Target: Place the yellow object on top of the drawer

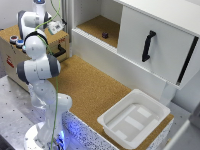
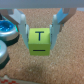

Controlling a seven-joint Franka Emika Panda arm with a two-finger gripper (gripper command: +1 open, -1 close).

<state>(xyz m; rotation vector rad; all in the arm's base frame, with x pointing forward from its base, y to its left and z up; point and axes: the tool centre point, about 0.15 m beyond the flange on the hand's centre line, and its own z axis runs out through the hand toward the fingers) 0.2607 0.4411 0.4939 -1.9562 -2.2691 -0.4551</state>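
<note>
- A white robot arm rises from a base at the lower left of the exterior view and reaches up to the upper left of the frame, over the drawer (image 1: 30,47) — a light brown wooden box with a cork-textured top and a black handle on its side.
- In the wrist view the gripper (image 2: 39,41) has its pale fingers (image 2: 21,27) closed against both sides of the yellow object (image 2: 39,42), pinching it. The object is a small yellow-green cube with a dark letter T on one face and a line on the next face below it.
- The cube fills the middle of the wrist frame, with cork surface all around and behind it. Whether it touches the cork or hangs just above cannot be told.
- Round blue and white items (image 2: 7,31) sit at the left edge of the wrist frame, close to the cube; in the exterior view they lie at the upper left on the drawer top.
- To do this step well, I judge the cube should come straight down onto bare cork, clear of the round items, and the fingers should spread only once it sits flat — opening sooner could let it tumble.
- A white cabinet (image 1: 160,35) and a white tray (image 1: 135,120) on the counter (image 1: 95,87) are well apart from the action.
</note>
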